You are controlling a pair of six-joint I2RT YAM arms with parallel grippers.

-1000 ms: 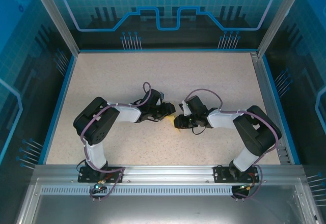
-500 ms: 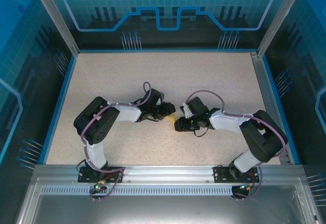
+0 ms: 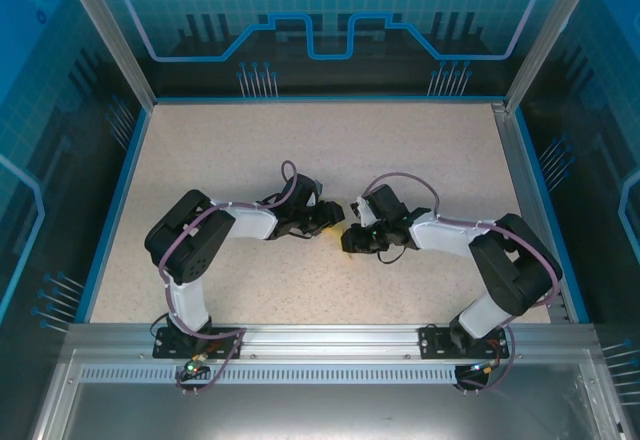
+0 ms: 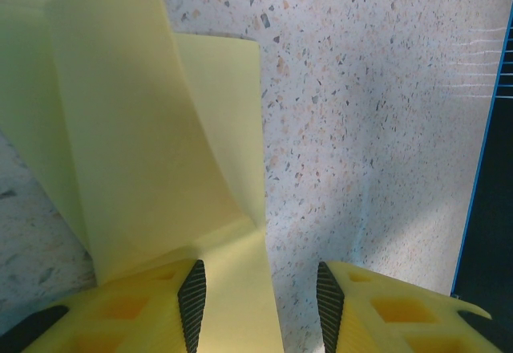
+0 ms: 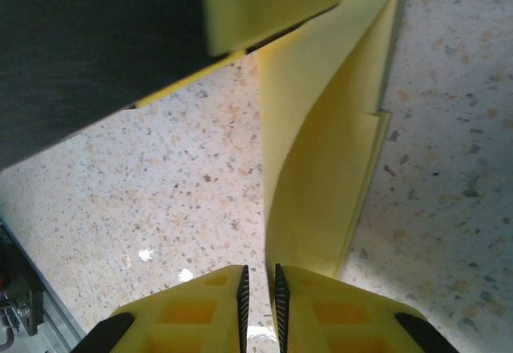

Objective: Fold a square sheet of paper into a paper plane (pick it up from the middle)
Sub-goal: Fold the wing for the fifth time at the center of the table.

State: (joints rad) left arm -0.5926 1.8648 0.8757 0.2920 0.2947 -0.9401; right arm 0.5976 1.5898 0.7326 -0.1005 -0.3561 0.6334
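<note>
Pale-yellow thin square paper sheet (image 4: 144,128), partly folded into layered flaps, curling up off speckled beige tabletop (image 4: 361,128) mid-table between both arms. Light, floppy, easily creased or torn; probably best pinched on doubled folded edge, not loose flap. Left gripper (image 4: 256,289) spread apart, sheet against one pad. Right gripper (image 5: 258,289) pinched near-closed, apparently on sheet edge.

The left arm (image 3: 215,232) and the right arm (image 3: 480,250) share one build: bulky black joint housings joined by smooth white links, each on a small black base plate (image 3: 185,340). Thin purple cables (image 3: 288,174) loop along both. The left tool (image 4: 260,297) and the right tool (image 5: 258,289) have blocky yellow plastic fingers (image 4: 385,309) with rectangular moulded recesses, faced inside with narrow black ribbed pads (image 4: 192,301).
</note>
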